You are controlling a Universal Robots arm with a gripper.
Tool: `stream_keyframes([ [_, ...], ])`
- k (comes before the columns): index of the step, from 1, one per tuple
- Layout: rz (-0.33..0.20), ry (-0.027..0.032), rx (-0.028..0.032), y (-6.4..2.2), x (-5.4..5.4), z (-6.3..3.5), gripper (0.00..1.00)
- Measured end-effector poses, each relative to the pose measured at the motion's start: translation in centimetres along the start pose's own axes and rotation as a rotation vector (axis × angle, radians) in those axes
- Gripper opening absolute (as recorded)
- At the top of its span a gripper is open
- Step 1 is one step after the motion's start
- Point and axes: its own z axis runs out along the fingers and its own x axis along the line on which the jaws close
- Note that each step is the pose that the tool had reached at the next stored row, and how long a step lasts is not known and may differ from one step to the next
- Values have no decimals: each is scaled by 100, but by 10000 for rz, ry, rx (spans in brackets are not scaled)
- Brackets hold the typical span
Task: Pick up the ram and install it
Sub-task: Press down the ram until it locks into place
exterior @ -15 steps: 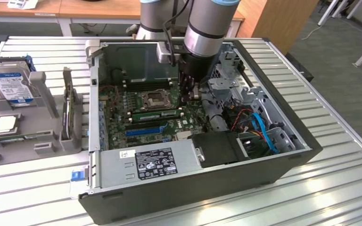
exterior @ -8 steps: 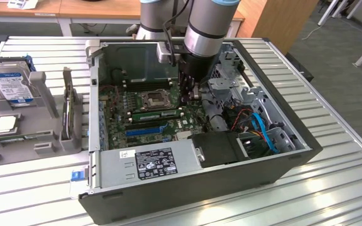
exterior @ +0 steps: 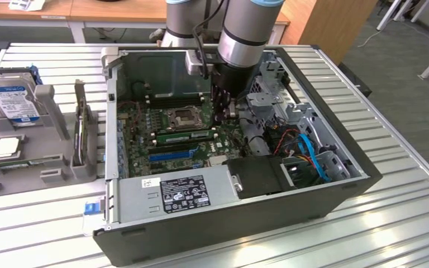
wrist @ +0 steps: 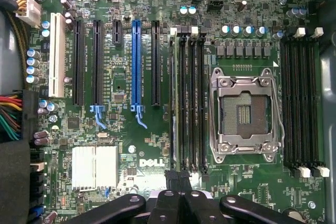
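Ram [exterior: 185, 135] already placed in a motherboard [wrist: 126, 145] slot at centre frame. Gripper [wrist: 179, 178] closed tight and empty, low in the wrist frame, just above that slot. Apparently pressing the ram down still remaining.

White "DELL" lettering stood printed on the green motherboard [wrist: 148, 163] near its silver heatsink [wrist: 94, 167]; labels on the power supply [exterior: 183, 192] and hard drive [exterior: 9, 100] were too small to read.

Open computer case [exterior: 315, 192] (motherboard [wrist: 131, 145] exposed), hard drive [exterior: 9, 100] beside it.
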Motion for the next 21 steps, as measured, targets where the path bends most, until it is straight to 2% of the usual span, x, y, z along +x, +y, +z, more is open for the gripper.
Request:
stream_keyframes([
  [11,-137,9,-5,1,0,0,10],
  [21,-138,8,-5,-4,2,62,10],
])
